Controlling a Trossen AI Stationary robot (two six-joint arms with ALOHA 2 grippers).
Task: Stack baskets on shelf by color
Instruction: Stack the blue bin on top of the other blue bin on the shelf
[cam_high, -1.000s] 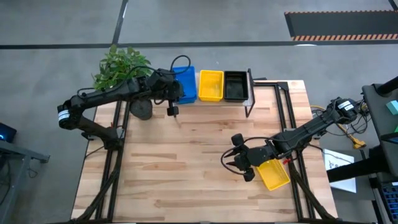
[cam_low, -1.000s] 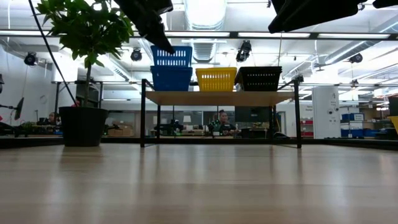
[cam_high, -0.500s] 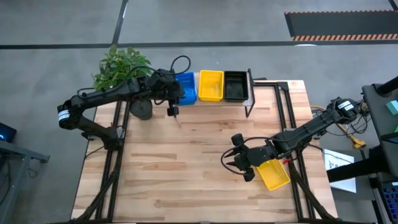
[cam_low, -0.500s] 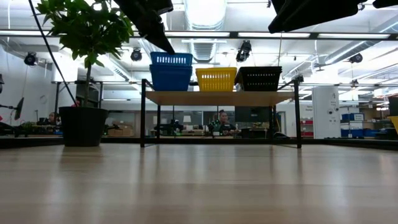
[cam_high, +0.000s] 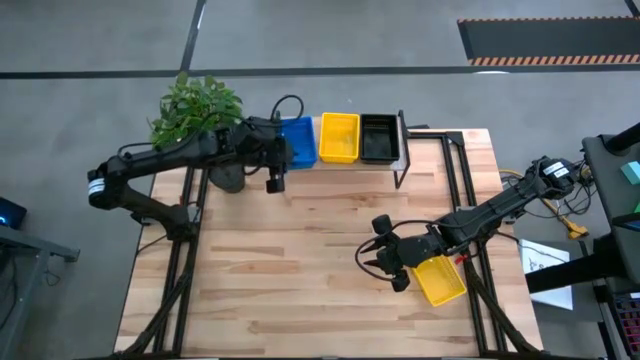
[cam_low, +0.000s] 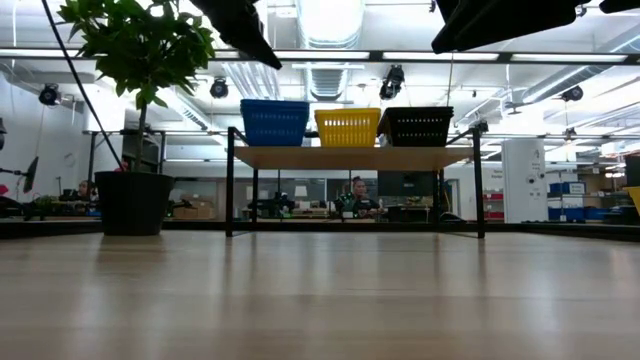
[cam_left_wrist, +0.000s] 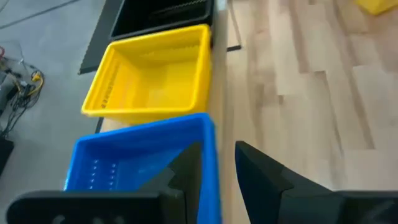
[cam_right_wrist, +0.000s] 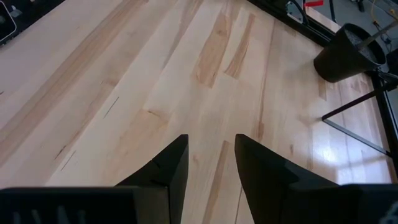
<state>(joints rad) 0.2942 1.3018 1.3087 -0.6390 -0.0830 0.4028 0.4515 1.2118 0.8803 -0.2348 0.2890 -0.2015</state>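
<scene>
While I scan from the left side of the table, I first meet the plant pot (cam_high: 227, 177) with its leafy plant (cam_high: 193, 104) at the far left corner, and just beside it my left gripper (cam_high: 276, 172) at the shelf's left end. Its fingers (cam_left_wrist: 186, 171) stand a little apart with the near wall of a blue basket (cam_high: 296, 140) between them in the left wrist view; I cannot tell for certain whether they pinch that wall or merely straddle it.

Moving right along the shelf (cam_low: 355, 157), the two blue baskets sit at the left, the yellow basket (cam_high: 339, 137) in the middle and the black basket (cam_high: 378, 138) at the right, side by side, nearly touching. In the low view the blue place stands a little taller, with one basket nested in another; the yellow and black places each read as a single height, so I cannot say how many are nested in those.

Further right and nearer to me, my right gripper (cam_high: 385, 262) hangs over bare tabletop (cam_high: 300, 270), fingers apart and holding nothing. Just beside it, toward the table's right edge, lies a loose yellow basket (cam_high: 440, 279), upright and turned at an angle.

I judge these baskets light, thin plastic: stiff enough to lift by one wall, though the perforated sides will likely flex and the smooth rim may slip. I would take the loose one across a long wall near its middle, one finger inside and one outside, so it hangs level and drops squarely into the yellow one on the shelf.
</scene>
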